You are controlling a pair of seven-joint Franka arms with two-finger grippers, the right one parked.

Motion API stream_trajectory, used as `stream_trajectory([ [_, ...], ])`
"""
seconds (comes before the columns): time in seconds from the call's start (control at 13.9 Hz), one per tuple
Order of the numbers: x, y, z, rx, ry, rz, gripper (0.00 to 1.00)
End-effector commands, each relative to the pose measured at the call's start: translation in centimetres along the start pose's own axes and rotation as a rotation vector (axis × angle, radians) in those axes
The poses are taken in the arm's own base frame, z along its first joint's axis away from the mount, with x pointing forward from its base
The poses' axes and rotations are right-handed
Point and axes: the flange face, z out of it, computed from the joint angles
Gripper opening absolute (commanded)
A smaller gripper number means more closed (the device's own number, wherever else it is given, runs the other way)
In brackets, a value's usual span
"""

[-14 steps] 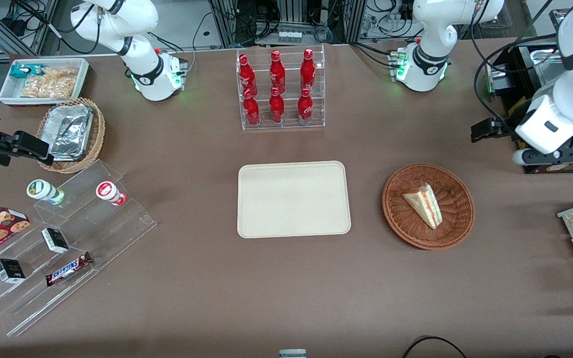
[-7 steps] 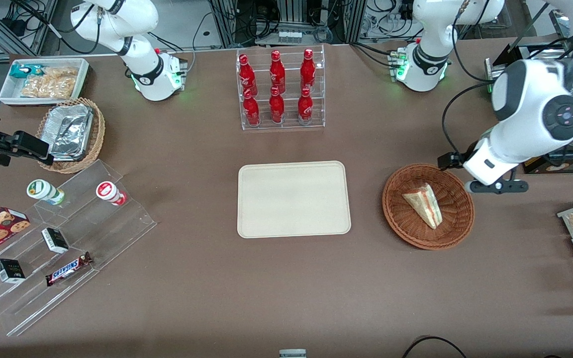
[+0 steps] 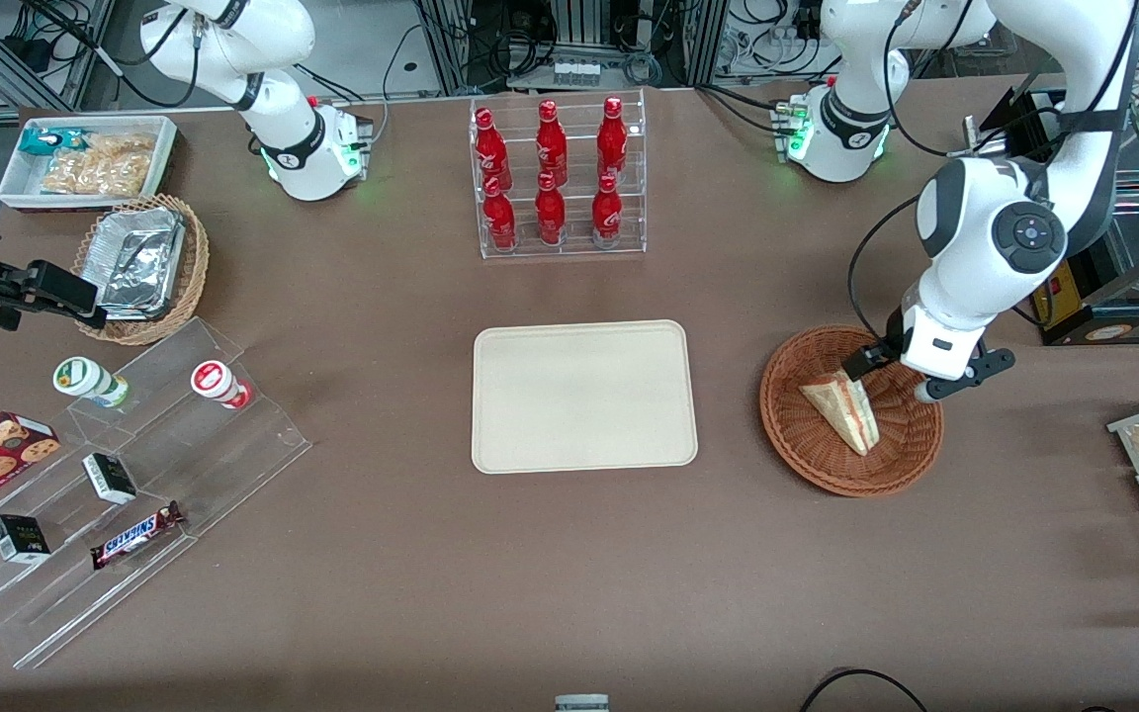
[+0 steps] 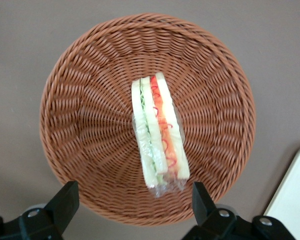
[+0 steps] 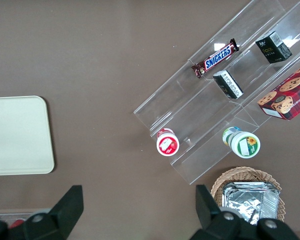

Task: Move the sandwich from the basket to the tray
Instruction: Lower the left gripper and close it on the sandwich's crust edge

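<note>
One sandwich lies centre-frame in the basket, so lower your gripper, its fingers spread wide and empty, straddling the bread faces before closing gently.

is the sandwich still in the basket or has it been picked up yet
In the basket. The sandwich lies on the weave, cut side up, and the gripper hangs open above it, fingers apart and touching nothing.

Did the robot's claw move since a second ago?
Yes. The claw came in from the working arm's end of the table and now hangs open above the basket, close to the sandwich, which lies untouched.
</note>
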Motion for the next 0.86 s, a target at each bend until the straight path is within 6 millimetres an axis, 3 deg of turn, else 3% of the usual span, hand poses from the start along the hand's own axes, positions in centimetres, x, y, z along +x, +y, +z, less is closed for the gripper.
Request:
stream_trajectory([
  [0.0, -0.3, 1.2, 1.7, -0.010, 0.021, -0.146, 1.00],
  [0.65, 0.0, 2.4, 8.0, -0.036, 0.010, -0.311, 0.98],
  [0.72, -0.1, 2.4, 8.0, -0.031, 0.006, -0.314, 0.67],
  [0.79, -0.1, 2.4, 7.9, -0.030, 0.005, -0.310, 0.44],
])
